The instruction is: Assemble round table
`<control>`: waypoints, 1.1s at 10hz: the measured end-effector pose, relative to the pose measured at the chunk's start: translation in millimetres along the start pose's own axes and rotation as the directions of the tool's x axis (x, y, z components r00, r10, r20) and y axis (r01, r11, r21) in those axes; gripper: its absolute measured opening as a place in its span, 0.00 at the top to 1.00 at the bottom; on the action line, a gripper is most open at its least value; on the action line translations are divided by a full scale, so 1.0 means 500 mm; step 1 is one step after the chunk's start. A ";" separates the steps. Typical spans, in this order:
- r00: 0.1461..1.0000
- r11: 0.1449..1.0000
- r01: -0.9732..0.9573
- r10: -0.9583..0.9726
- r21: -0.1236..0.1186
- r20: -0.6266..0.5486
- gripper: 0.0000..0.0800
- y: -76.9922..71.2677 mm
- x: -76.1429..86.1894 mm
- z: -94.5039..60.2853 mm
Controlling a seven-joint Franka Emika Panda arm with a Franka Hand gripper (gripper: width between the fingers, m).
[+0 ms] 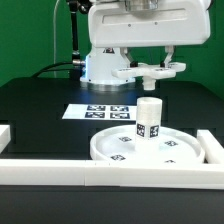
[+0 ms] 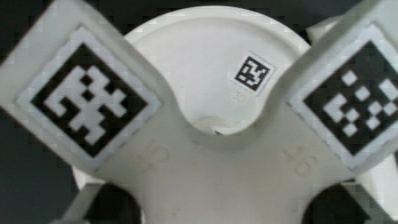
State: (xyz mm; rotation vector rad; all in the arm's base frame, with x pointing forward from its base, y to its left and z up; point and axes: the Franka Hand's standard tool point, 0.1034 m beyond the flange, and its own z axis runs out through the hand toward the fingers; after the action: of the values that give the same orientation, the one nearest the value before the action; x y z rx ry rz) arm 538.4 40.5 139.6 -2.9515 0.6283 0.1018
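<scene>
— Above the middle of the table, what are you holding?

— Over the short leg [image 1: 148,118], at its twelve o'clock in the exterior view, my gripper [image 1: 150,62] is clenching the cross-shaped base piece [image 1: 150,71]. The piece is hanging in the air, apart from the leg. The leg is standing upright in the centre of the round disc [image 1: 97,148], and the disc is lying on the black table [image 1: 40,100] between the white border rails [image 1: 110,176]. The marker board [image 1: 100,112] is lying at about ten o'clock from the disc.

— What is worrying you?

— I am thinking the middle of the base is maybe not sitting exactly over the leg top. If I am going down a little off centre, the base is pressing on the leg's edge and tipping it, or pushing the disc sideways. The piece may also be turning in my fingers, because I am gripping only a narrow part of it, I judge.

— And what are you not seeing?

— In the wrist view, the tagged arms [image 2: 89,95] of the base are covering most of the picture, and my fingertips are showing only at the bottom left and right there. Behind them a round white surface [image 2: 205,45] with one small tag [image 2: 253,70] is appearing; I cannot tell if it is the disc, and I am not finding the leg top. In the exterior view the grip is small and blurred. Whether the leg is fixed in the disc or only standing on it, I cannot tell.
</scene>
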 end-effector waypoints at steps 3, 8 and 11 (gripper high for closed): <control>0.996 0.996 0.092 -0.092 -0.001 0.012 0.44 -0.028 0.046 -0.014; 0.989 0.989 0.145 -0.145 -0.024 0.015 0.44 -0.016 0.051 0.000; 0.985 0.985 0.172 -0.171 -0.031 0.024 0.44 -0.007 0.053 0.012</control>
State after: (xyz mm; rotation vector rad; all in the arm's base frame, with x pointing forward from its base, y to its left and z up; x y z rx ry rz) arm 563.6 34.1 131.9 -3.0165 0.3702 0.1279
